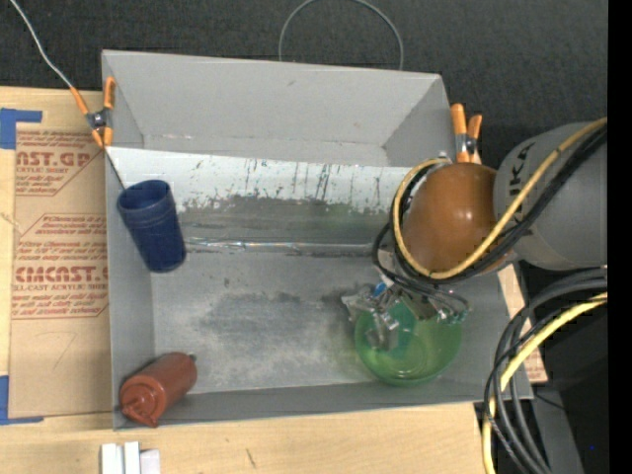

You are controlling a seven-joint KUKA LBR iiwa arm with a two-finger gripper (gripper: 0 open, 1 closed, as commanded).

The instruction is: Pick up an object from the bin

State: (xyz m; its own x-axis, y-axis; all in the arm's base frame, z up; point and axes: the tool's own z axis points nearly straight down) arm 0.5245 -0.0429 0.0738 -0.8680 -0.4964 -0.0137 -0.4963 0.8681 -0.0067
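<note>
Big grey arm link [568,200] at right: rounded, smooth, matte shell. Dark lettering [520,158] on its near face, partly crossed by cable, unreadable. Orange-brown wrist cover [449,215]: glossy, egg-shaped. Yellow cable [513,217] paired with black one, looping round cover, then running across grey shell. More yellow and black cables [523,383] in wide loops, lower right. Gripper [395,326]: small silvery metal assembly, bluish bits, thin dark wires under cover.
</note>
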